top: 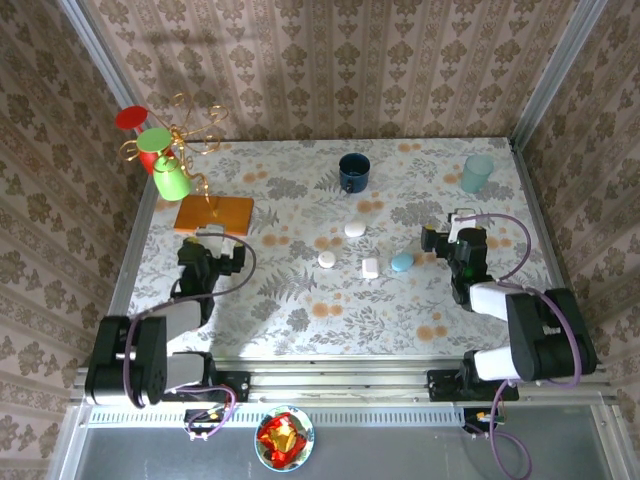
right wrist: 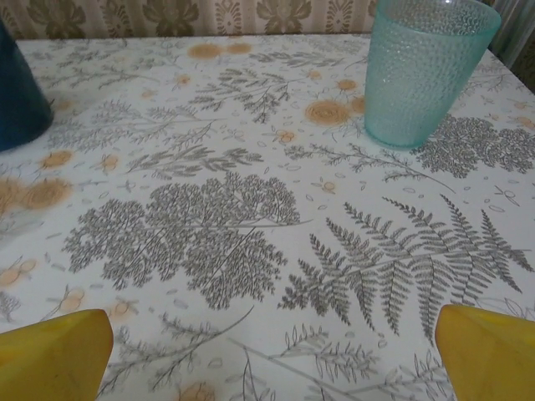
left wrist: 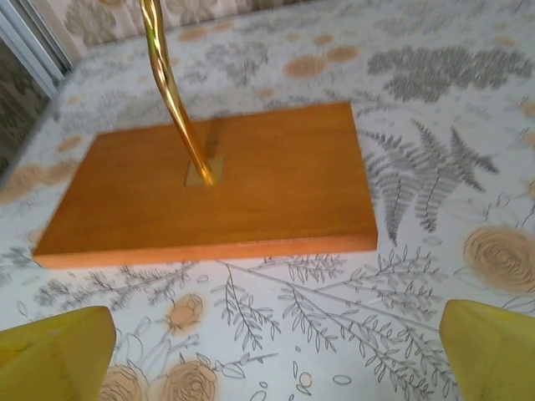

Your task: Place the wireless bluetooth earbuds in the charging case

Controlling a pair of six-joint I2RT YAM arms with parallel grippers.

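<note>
Two empty grippers are spread open. The wooden base (left wrist: 209, 196) just ahead of the left gripper (left wrist: 269, 355) could be bumped. Between it and the right gripper (right wrist: 272, 355) lie white pieces (top: 326, 259) and a blue piece (top: 402, 262); earbuds cannot be told from cases, so mis-picks are risked.

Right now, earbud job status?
Left gripper open, facing orange wooden base. Right gripper open, facing teal plastic tumbler. White pebble cases, blue case mid-table. Earbuds too small to spot.

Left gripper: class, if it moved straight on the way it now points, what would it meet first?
Most likely the near edge of the wooden base, which lies right ahead of the open left gripper with bare tablecloth between; the gold stem stands further back.
</note>
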